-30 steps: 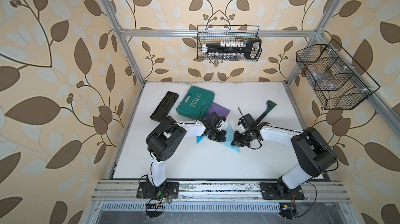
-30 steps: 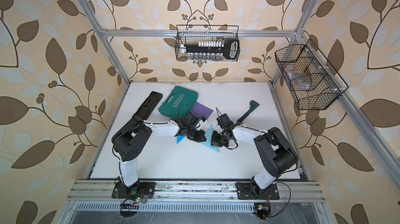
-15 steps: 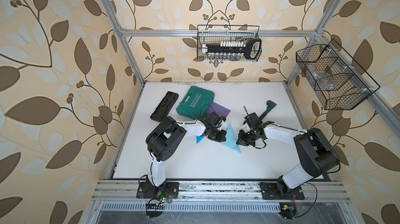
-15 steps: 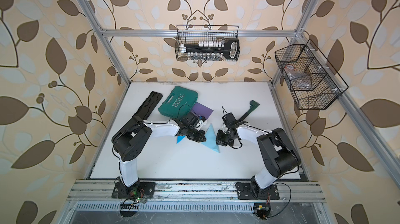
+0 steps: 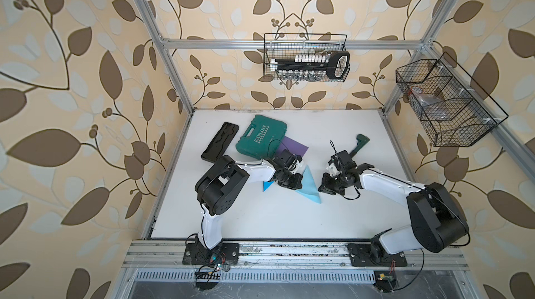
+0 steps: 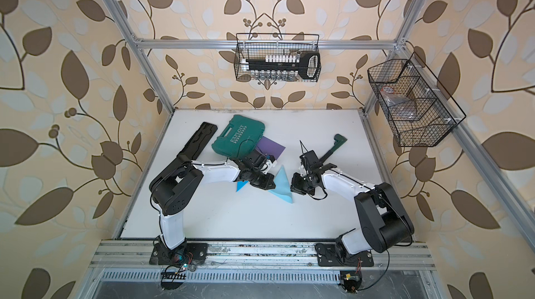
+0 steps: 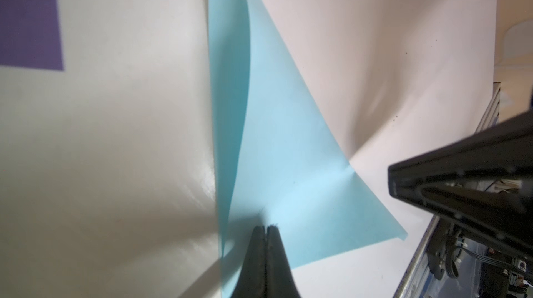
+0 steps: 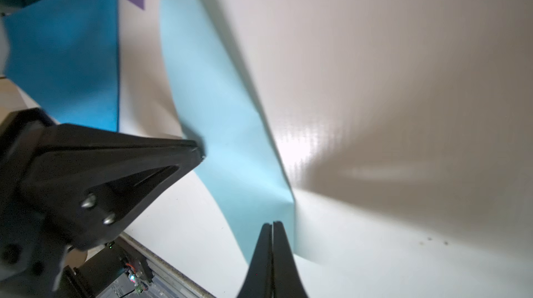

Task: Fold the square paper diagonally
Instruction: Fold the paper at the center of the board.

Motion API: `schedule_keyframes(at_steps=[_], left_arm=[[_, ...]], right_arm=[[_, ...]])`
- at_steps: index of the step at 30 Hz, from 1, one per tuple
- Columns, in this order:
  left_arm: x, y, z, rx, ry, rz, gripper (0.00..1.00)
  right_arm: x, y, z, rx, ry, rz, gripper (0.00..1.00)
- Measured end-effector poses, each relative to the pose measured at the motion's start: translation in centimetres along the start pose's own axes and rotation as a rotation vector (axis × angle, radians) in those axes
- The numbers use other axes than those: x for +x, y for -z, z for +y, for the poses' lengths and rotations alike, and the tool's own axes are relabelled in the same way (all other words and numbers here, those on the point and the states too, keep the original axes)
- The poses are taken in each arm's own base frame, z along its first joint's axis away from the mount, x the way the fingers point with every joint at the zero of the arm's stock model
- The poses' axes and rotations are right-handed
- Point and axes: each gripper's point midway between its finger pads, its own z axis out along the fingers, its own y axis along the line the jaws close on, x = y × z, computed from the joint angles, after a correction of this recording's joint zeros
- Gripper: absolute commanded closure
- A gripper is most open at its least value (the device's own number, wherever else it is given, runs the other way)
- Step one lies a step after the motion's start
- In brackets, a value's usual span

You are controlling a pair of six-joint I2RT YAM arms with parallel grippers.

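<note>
The light blue square paper (image 5: pixel 309 187) (image 6: pixel 282 186) lies folded into a triangle in the middle of the white table. One flap stands slightly raised along the open edge in the left wrist view. My left gripper (image 5: pixel 301 181) (image 7: pixel 266 227) is shut, with its tip pressing down on the paper (image 7: pixel 282 138) near the open edge. Just beside the triangle's right edge (image 8: pixel 230 138) is my right gripper (image 5: pixel 320 190) (image 8: pixel 272 223), shut with nothing between its fingers. I cannot tell whether it touches the paper.
A darker blue paper (image 5: pixel 267 186) lies under my left arm. A purple sheet (image 5: pixel 293 147) lies behind it, next to a green tool case (image 5: pixel 262 140) and a black tray (image 5: pixel 220 145). A green-handled tool (image 5: pixel 359 145) lies behind my right gripper. Wire baskets (image 5: pixel 305 61) (image 5: pixel 445 103) hang on the walls.
My right gripper has drawn back to the right off the folded paper, so more of the triangle shows. The left gripper has stayed pressed on the paper.
</note>
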Motion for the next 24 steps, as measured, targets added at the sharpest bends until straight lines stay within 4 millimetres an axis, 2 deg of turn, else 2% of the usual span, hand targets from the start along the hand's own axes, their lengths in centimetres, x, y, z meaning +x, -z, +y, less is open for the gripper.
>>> schedule_keyframes(at_steps=[7,14,24], left_arm=[[0.0,0.0,0.0,0.0,0.0,0.0,1.0],[0.0,0.0,0.1,-0.006,0.002,0.001,1.0],[0.0,0.1,0.1,-0.013,0.002,0.002,1.0]], right_arm=[[0.8,-1.4,2.1,-0.013,0.022,0.041,1.0],[1.3,-3.4,1.1,0.026,-0.01,0.085,1.0],[1.2,-3.2,-0.5,0.044,-0.019,0.07,1.0]])
